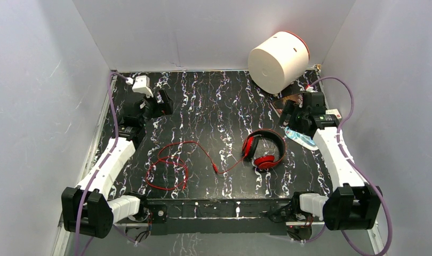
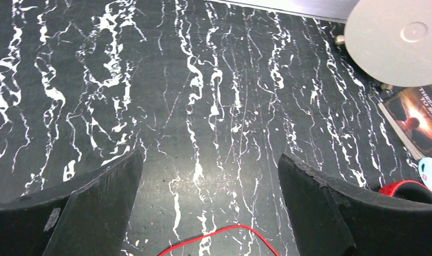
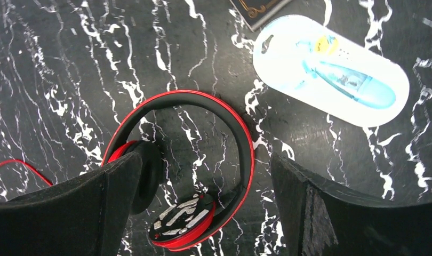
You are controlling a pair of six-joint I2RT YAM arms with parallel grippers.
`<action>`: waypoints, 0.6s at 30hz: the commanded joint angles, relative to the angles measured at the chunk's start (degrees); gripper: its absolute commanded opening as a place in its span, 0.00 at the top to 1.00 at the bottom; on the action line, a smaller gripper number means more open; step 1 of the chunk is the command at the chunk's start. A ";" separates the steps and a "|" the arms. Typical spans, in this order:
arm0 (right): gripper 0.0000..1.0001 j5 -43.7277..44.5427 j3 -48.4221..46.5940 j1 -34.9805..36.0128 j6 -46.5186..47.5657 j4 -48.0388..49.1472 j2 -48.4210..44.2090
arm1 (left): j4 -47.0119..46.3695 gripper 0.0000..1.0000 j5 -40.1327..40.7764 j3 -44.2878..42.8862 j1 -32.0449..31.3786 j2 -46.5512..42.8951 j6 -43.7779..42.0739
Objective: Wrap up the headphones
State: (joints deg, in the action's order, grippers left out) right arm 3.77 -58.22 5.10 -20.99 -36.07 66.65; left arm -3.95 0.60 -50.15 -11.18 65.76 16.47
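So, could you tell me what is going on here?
Nothing is being held yet. The red headphones lie on the marbled table, their cable sprawled in loose loops to the left, unwrapped. The right gripper hovers open above the headphones; the left gripper, also open, hangs near the cable.

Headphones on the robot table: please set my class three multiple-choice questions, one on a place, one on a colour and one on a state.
1. Where on the table do the headphones lie?
A) right of the middle
B) in the far left corner
C) hanging off the near edge

2. What colour is the cable?
A) blue
B) red
C) white

3. What state are the left gripper and right gripper in?
A) both open, holding nothing
B) both shut on the cable
C) left shut on the headphones, right open

Answers:
1 A, the top view shows them right of centre.
2 B, the cable loops red across the dark table.
3 A, each wrist view shows the fingers wide apart, gripping nothing.
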 commanded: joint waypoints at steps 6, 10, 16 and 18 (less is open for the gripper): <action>0.05 -9.04 7.98 -5.82 -14.29 -0.66 4.30 | -5.96 0.02 -8.79 -0.54 0.93 -0.19 -1.14; 0.15 -12.49 14.16 -5.78 -18.85 4.44 4.74 | -6.58 0.02 -11.44 -0.66 0.99 0.20 -0.81; 0.31 -11.45 19.35 -5.40 -22.96 9.79 5.00 | -7.41 0.02 -13.43 -0.55 1.06 0.40 -0.61; 0.41 -10.21 20.70 -5.14 -23.67 11.40 4.30 | -7.40 0.02 -14.08 -0.68 1.06 0.86 -0.64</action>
State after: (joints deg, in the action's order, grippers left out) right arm -6.92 -39.11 -0.56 -40.45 -31.00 72.07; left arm -8.73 -10.66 -50.15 -10.59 66.26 16.05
